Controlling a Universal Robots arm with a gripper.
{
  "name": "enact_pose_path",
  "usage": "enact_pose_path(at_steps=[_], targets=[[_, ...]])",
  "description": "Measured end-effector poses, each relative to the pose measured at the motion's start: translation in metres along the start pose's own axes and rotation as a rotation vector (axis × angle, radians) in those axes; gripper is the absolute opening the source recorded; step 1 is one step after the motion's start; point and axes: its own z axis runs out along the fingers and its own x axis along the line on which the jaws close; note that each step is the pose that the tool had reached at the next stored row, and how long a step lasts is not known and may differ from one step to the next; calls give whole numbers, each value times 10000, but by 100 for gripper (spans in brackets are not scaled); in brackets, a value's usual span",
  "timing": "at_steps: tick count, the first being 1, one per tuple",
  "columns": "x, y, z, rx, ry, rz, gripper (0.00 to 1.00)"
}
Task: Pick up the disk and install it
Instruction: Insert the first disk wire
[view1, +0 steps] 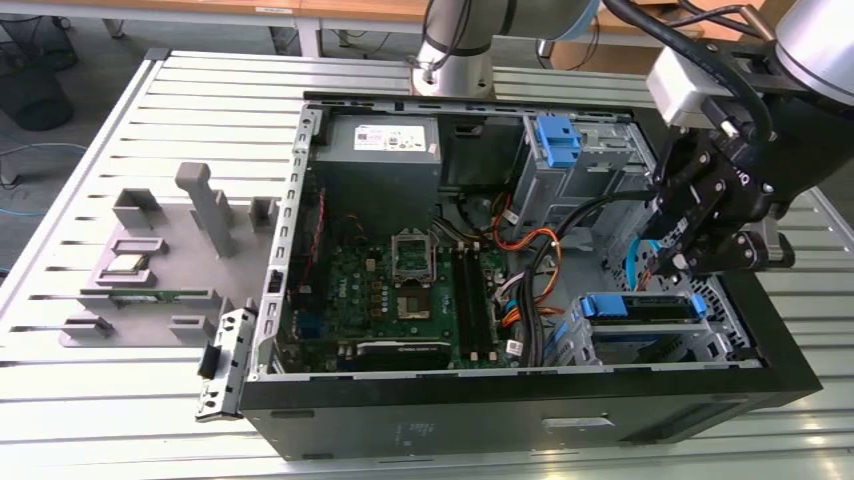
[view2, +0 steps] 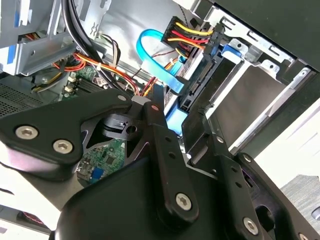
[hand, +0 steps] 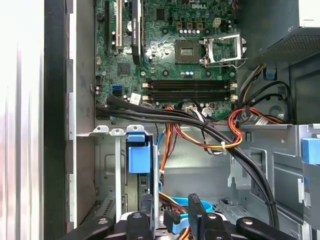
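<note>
Far to the tool's (view1: 665, 272) exterior-view left, a grey fixture (view1: 147, 262) on the surface (view1: 80, 400) holds small parts. Open case (view1: 534, 425) holds the motherboard (view1: 400, 292) and cables (view1: 534, 255). Tool fingers (view2: 159, 142) apart, inside the case's right end. Disk (view1: 645, 307) sits in the drive bay just beside the tool.

The black tool (view2: 171, 114) is big and close up, inside the computer case (view2: 127, 22). Just past it a flat blue cable (view2: 146, 55) bends in a loop. Red, yellow and black wires (view2: 187, 35) go into a long black plug (view2: 198, 84). Beside the plug is a silver metal frame (view2: 265, 62). A green board (view2: 102, 160) peeks out from behind the tool.
</note>
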Motion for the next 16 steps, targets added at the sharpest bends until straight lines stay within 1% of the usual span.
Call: enact_pose_path(at_steps=[9, 16], targets=[[-43, -36, 11, 0, 0, 0, 42], [-69, -87, 17, 0, 0, 0, 42]])
